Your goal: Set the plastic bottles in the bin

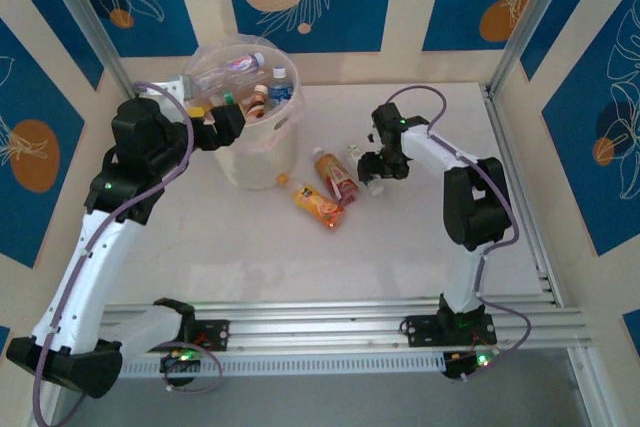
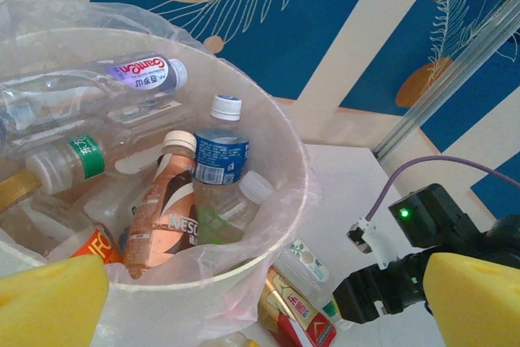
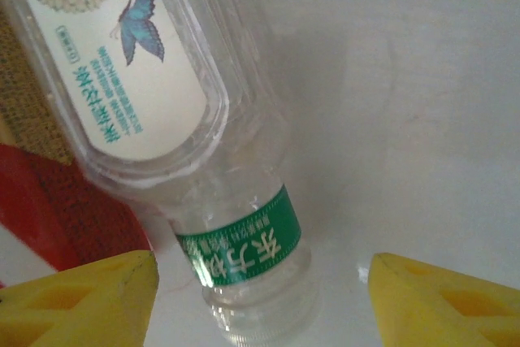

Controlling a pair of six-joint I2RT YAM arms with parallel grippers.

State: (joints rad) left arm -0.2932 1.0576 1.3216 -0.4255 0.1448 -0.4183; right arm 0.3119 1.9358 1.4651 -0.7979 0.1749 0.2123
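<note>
- Right claw (image 3: 260,302) is hanging spread, straddling clear bottle (image 3: 236,249) lying on tabletop (image 3: 422,119), not touching; its green band is showing Chinese characters.
- Left claw (image 2: 264,306) is hovering spread at bin (image 2: 296,160) rim; brown bottle (image 2: 162,209) inside is reading "NESC".

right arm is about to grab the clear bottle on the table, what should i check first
1. Clear bottle neck between the right gripper fingers: ok.
2. Grip closed on it: not ok, there are gaps on both sides.
3. Red bottle clear of the fingers: cannot tell, it lies close beside one.
4. Bin mouth free for the drop: not ok, the open, empty left gripper hangs at its rim.
</note>
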